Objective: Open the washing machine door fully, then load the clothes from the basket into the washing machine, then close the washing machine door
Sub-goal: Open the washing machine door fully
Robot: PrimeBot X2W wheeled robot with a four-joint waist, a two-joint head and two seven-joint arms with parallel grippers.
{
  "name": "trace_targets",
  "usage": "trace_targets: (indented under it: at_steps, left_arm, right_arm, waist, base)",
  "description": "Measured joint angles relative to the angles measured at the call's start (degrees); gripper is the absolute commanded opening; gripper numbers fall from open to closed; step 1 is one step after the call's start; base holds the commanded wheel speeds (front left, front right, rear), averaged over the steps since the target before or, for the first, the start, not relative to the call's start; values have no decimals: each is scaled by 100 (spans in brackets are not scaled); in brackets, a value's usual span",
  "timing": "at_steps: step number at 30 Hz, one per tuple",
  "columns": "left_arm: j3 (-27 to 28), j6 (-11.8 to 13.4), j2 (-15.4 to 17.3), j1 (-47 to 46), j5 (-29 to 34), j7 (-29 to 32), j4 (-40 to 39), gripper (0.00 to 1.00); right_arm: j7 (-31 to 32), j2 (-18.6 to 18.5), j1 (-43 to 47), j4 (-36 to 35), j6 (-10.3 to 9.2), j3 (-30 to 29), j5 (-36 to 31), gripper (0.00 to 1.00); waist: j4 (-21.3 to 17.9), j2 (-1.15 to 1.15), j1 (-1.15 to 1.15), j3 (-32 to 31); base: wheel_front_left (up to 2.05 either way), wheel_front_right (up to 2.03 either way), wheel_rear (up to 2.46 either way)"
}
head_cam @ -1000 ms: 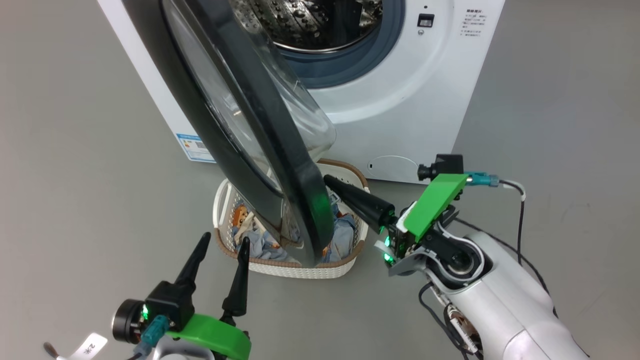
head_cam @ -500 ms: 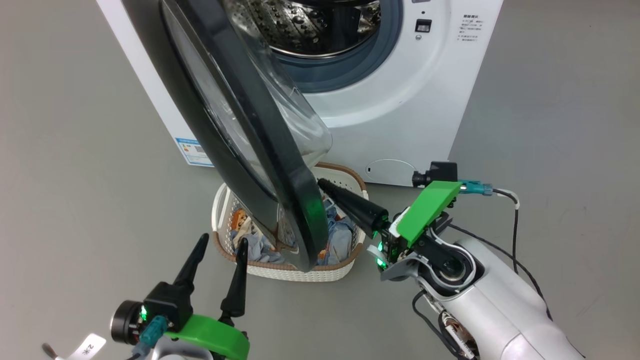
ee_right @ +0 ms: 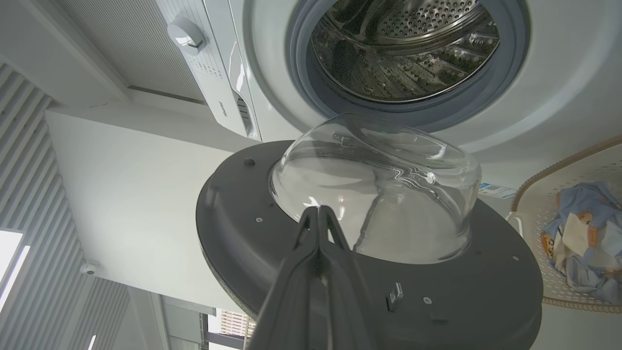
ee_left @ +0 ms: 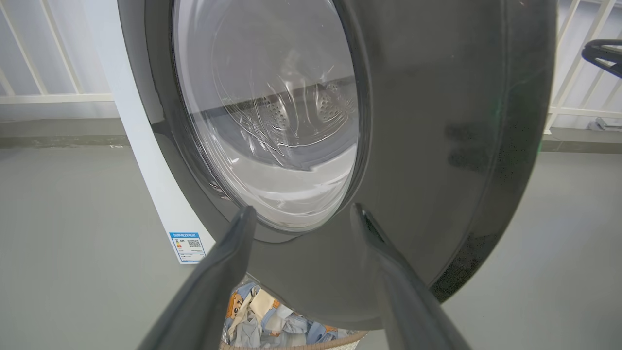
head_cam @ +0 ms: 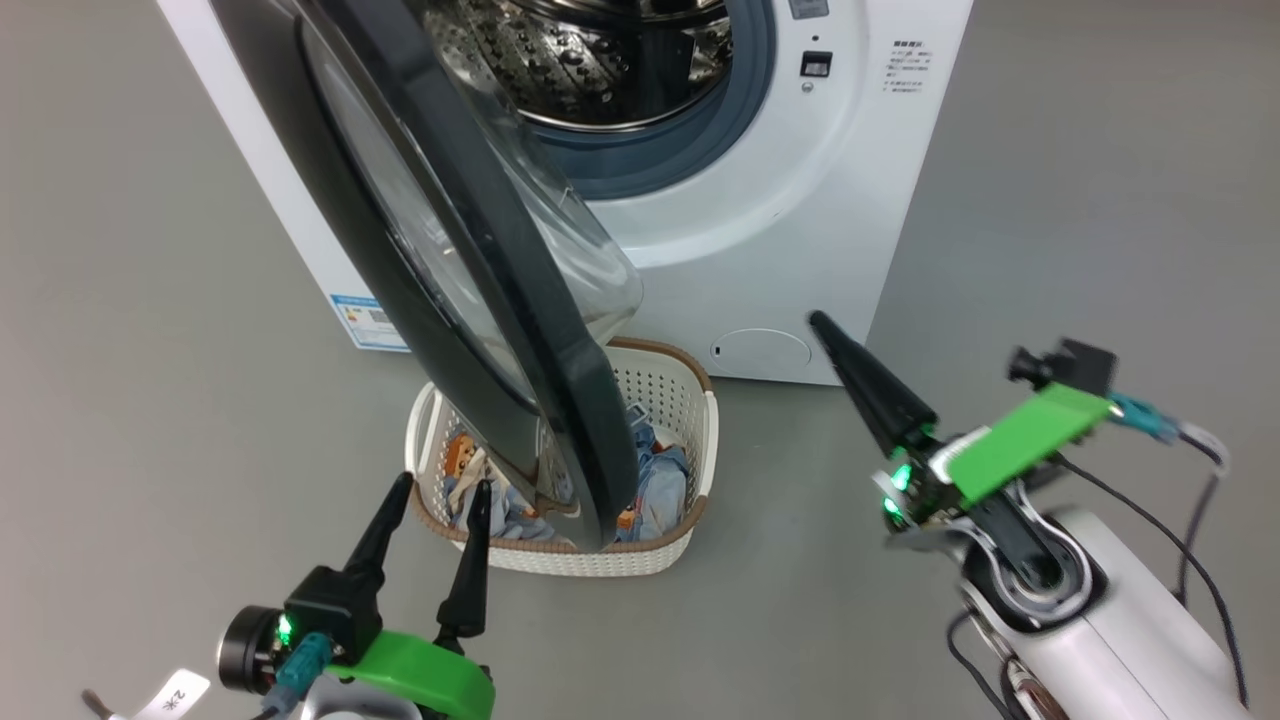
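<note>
Still step one: door only part-open, right arm backed off.
Washing machine door (head_cam: 470,270) stands edge-on over the basket (head_cam: 697,405), blocking the clothes (head_cam: 660,480) inside it, and the washing machine (head_cam: 800,230) drum is exposed. Right gripper (head_cam: 818,322) is clenched on nothing and well apart from the door; a second ago its tip was at the door's inner edge. Left gripper (head_cam: 442,483) is spread wide and empty, near the door's outer face. Next probably needs a push on the inner face to swing the door clear of the basket.
</note>
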Motion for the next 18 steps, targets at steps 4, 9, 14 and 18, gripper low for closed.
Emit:
trace_targets:
  at_steps: [4,9,14,18]
  left_arm:
    - [22,-1,1,4,0,0,53,100]
    - [64,-1,4,65,0,0,94,100]
    - [97,-46,7,215,33,0,151,100]
    - [137,-48,10,238,41,0,175,100]
  right_arm:
    - [-468,-246,597,-498,0,-157,-216,0]
    - [-1103,-481,1408,-895,0,-229,-675,18]
    - [-1678,-554,2117,-1140,0,-207,-1134,100]
    - [-1902,-544,2373,-1062,0,-324,-1728,100]
  waist:
    - [-46,0,0,-83]
    - [-134,0,0,-209]
    - [-280,0,0,-344]
    - [-380,0,0,-424]
  base:
    - [0,0,0]
    - [0,0,0]
    - [0,0,0]
    - [0,0,0]
